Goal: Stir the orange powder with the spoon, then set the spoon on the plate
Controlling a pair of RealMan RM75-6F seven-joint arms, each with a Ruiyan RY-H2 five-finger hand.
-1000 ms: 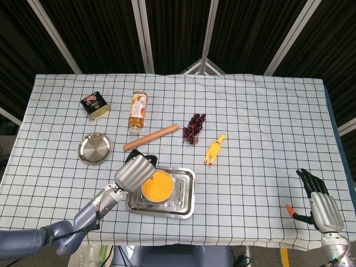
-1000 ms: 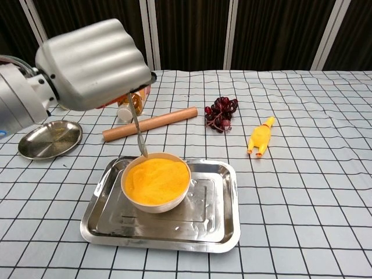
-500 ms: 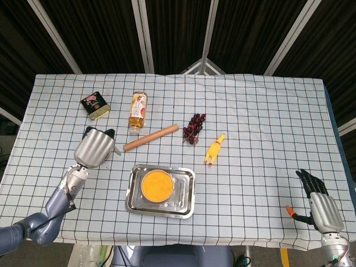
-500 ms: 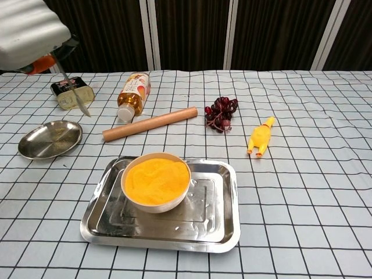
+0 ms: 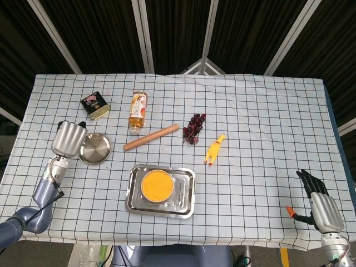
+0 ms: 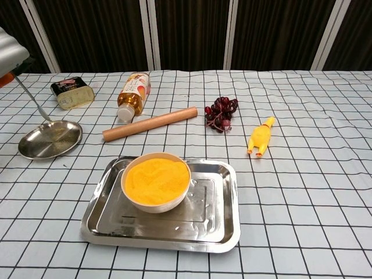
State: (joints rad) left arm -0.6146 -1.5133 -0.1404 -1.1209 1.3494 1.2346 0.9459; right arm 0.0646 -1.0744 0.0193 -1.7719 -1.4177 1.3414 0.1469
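**Spoon carried from bowl to plate**

Left hand [image 5: 69, 138] now beside round steel plate [image 5: 94, 148], gripping thin metal spoon [image 6: 34, 102], tip touching plate rim; a second ago dipped in white bowl of orange powder [image 6: 156, 180]. Right hand [image 5: 321, 204] unmoved at table edge, fingers spread, empty.

left hand [image 6: 9, 52] cropped (chest view), spoon [image 6: 34, 100] grip hidden
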